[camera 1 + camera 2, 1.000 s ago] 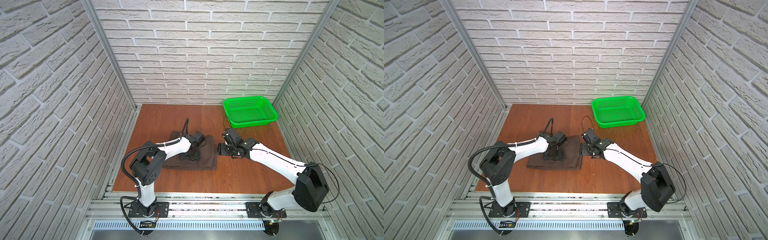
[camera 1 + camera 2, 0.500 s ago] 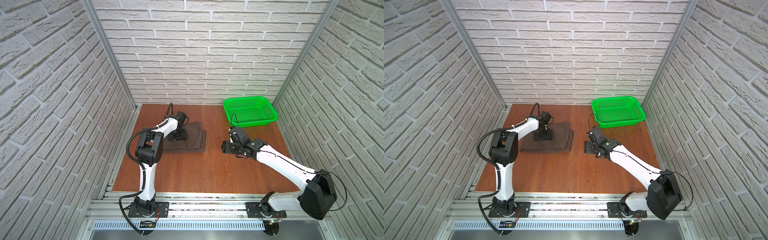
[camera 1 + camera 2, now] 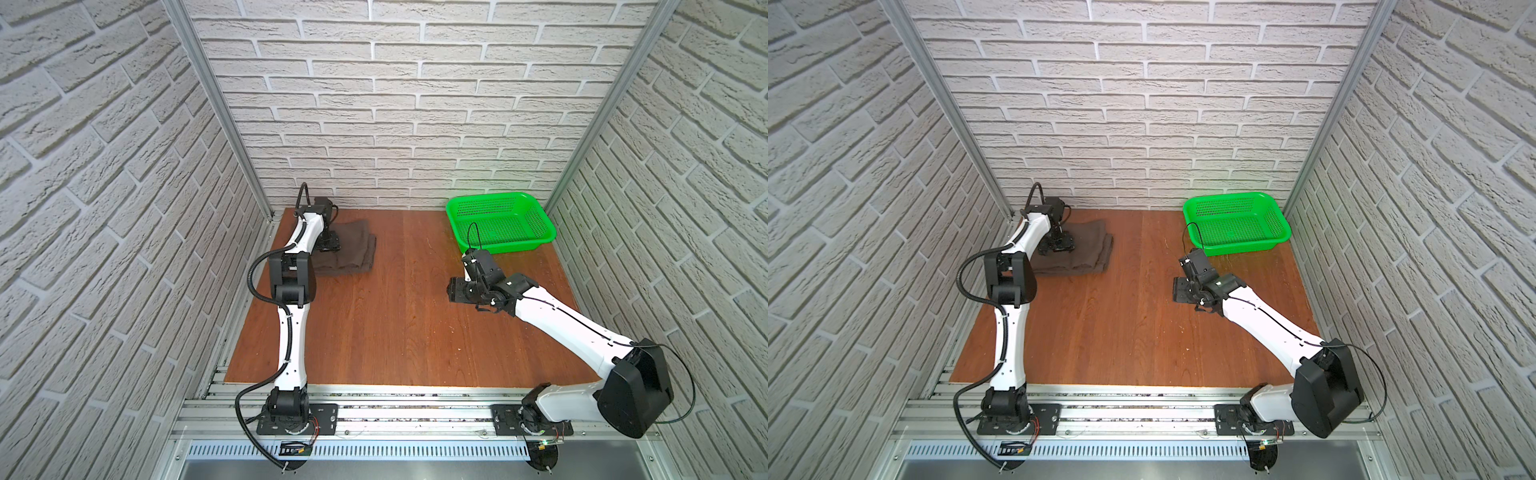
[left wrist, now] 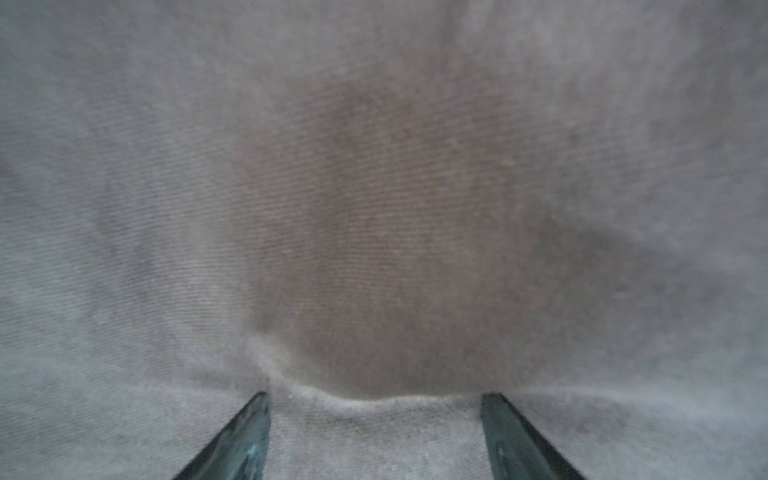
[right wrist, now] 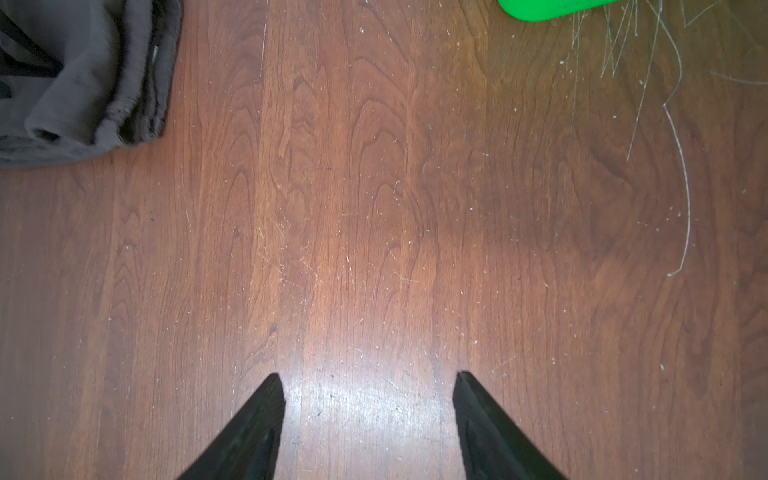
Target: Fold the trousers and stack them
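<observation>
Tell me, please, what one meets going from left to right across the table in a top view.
trousers → right gripper → basket. The left gripper stands over the trousers, so it is left out.

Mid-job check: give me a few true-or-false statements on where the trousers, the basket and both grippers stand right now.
1. The trousers lie folded at the far left corner of the table. True.
2. The right gripper grips the trousers. False: its jaws stand open over bare wood, apart from them.
3. The left gripper is down on the trousers, jaws apart. True.
4. The trousers are in the green basket. False: the green basket shows nothing inside.
</observation>
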Robot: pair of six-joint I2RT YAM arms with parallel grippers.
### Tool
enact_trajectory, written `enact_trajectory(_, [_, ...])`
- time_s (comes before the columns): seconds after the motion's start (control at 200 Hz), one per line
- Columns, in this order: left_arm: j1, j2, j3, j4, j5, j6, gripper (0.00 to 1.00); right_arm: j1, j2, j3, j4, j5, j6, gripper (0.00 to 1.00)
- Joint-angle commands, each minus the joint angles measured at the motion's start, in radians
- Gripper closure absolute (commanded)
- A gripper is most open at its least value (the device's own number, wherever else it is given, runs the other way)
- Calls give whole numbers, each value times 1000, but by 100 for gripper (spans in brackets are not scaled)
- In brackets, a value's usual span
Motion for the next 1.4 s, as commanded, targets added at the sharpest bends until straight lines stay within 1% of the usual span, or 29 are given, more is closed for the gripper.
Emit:
enact_trajectory(0.0, [23,115,150,-104,-2,33,21,-15,19,39,-3,11,-23,34])
enact_trajectory(0.05, [23,115,189,-112,-1,33,20,-20,28,49,-9,8,-24,34])
enact_trajectory(0.105, [23,70,171,-89,-4,34,19,-28,30,62,-23,16,-25,34])
enact_trajectory(0.15, [21,3,114,-50,3,35,18,-37,22,64,-25,25,-27,34])
enact_trajectory(0.2, [19,-95,12,13,9,39,18,-49,4,59,-20,34,-30,34])
enact_trajectory(0.26, [9,-250,-146,117,5,47,17,-69,-18,51,-13,48,-39,34])
enact_trajectory(0.28, [6,-305,-199,152,1,49,14,-76,-27,48,-10,56,-42,34])
enact_trajectory(0.325, [-4,-434,-327,237,-5,55,13,-91,-46,34,2,82,-56,34])
enact_trajectory(0.435, [-28,-757,-666,469,-35,64,12,-110,-139,-58,100,219,-103,33])
enact_trajectory(0.53, [-31,-1013,-967,663,-59,42,11,-120,-286,-246,338,317,-202,33])
enact_trajectory(0.535, [-30,-1026,-975,673,-61,42,11,-120,-295,-255,349,323,-208,33])
enact_trajectory(0.545, [-29,-1051,-1011,691,-66,39,5,-121,-309,-272,377,339,-219,33])
enact_trajectory(0.555, [-30,-1077,-1044,711,-76,37,3,-121,-323,-293,397,352,-228,32])
enact_trajectory(0.6, [-28,-1187,-1186,799,-114,25,2,-125,-375,-365,495,416,-282,32])
enact_trajectory(0.705, [-17,-1407,-1503,1010,-176,20,2,-138,-418,-489,695,555,-441,28])
enact_trajectory(0.77, [-9,-1500,-1642,1097,-209,17,2,-158,-410,-545,806,594,-503,24])
enact_trajectory(0.835, [-4,-1550,-1741,1133,-251,24,2,-181,-378,-577,875,614,-524,22])
enact_trajectory(0.955, [-4,-1587,-1835,1154,-312,46,2,-208,-319,-614,925,644,-513,19])
enact_trajectory(1.09, [-4,-1626,-1954,1283,-349,84,2,-236,-278,-679,1023,626,-501,16])
enact_trajectory(1.155, [-4,-1643,-2005,1356,-369,101,2,-261,-251,-711,1105,584,-488,15])
enact_trajectory(1.24, [0,-1628,-2050,1440,-385,119,2,-286,-191,-724,1218,516,-472,15])
enact_trajectory(1.29, [6,-1602,-2065,1472,-392,123,2,-289,-125,-706,1264,488,-492,15])
enact_trajectory(1.33, [10,-1575,-2081,1512,-392,125,2,-295,-67,-686,1254,494,-476,15])
enact_trajectory(1.365, [14,-1550,-2097,1555,-392,127,2,-296,-14,-694,1311,500,-473,15])
enact_trajectory(1.395, [18,-1527,-2113,1595,-393,126,2,-299,18,-701,1377,504,-499,15])
